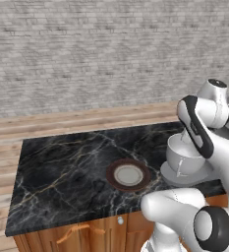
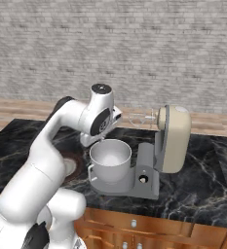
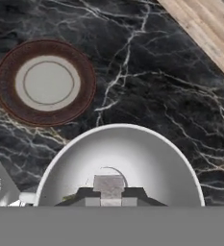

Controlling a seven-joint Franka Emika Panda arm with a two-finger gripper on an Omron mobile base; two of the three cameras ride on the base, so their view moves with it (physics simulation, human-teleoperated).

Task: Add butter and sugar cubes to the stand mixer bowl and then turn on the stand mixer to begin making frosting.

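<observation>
the white robot arm's two-finger gripper (image 3: 108, 198) hangs directly above the light grey-white deep round stand mixer bowl (image 2: 110, 159), wrist pointed down into its mouth. the jaws are parted by about the width of a block. in the hand view a small pale block sits at the fingertips, low in the picture, with a thin yellow-green sliver at its left; whether this is the butter held in the grip or lying on the bowl floor cannot be told.

the bowl sits on the flat grey base of the stand mixer (image 2: 156, 155), at the right of the black marble counter (image 1: 62, 172), near its front edge. the mixer's bulky beige-cream head is tilted up and back, its wire whisk pointing left, clear of the bowl. the round brown-rimmed plate (image 1: 128, 175) lies to the left of the bowl, apart from it, and carries nothing.

judged step: loading the bowl, at or near delivery of an ingredient. no sugar cubes can be made out.

next move, as judged: release over the bowl centre if a piece is held, then lift straight up to clear the rim. the mixer control is untouched; the round knob on the front of its base is the likely target afterwards.
</observation>
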